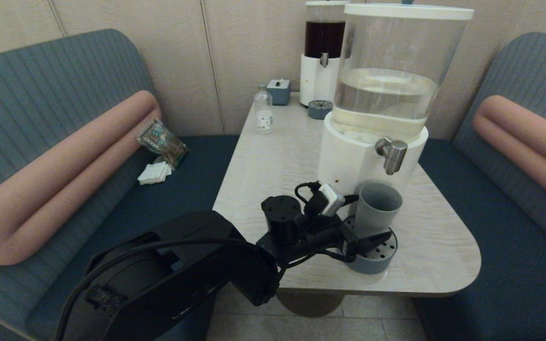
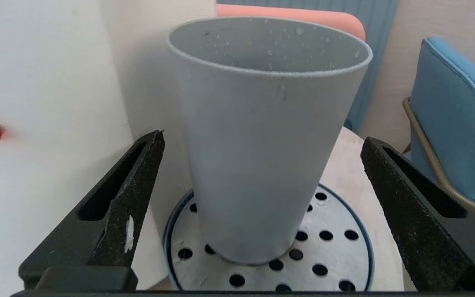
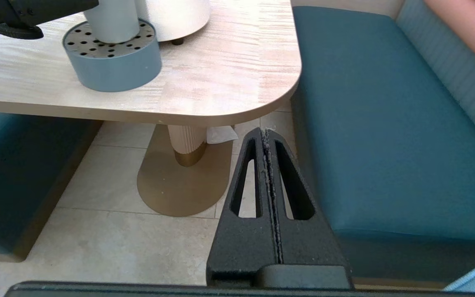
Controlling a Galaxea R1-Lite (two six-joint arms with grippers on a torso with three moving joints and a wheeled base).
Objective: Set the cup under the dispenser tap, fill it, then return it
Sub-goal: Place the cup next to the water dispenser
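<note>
Grey-blue cup (image 2: 258, 165): a plain matte tumbler with no handle, standing upright on the round perforated drip tray (image 2: 336, 231), wide mouth up. Droplets speckle its inner wall; I cannot see whether liquid sits inside.

Dispenser tap (image 1: 391, 154): a short brushed-steel spigot on the large white-based dispenser (image 1: 349, 166). It hangs above the cup; from the head view the spout looks over the far right part of the rim, though I cannot be sure it is centred.

Left end effector (image 2: 262, 173): mine, released and spread wide. One finger (image 2: 126, 202) lies on each side of the cup, neither touching it. It sits low, near the tray, level with the cup's lower half.

Key relation: the cup is straight ahead of my left end effector, between the fingers, its long axis vertical and crossing my reach. Closing would grip it by the sides.

Nearer arm: the left, by far.

Right end effector (image 3: 267, 136): clenched on nothing, parked below the bench (image 3: 221, 82) edge, over the floor beside the blue seat (image 3: 386, 123).

Step, as I judge it: cup placed; filling or regrasping comes next.

Risk: a low grip on a tapered wall may slip.
</note>
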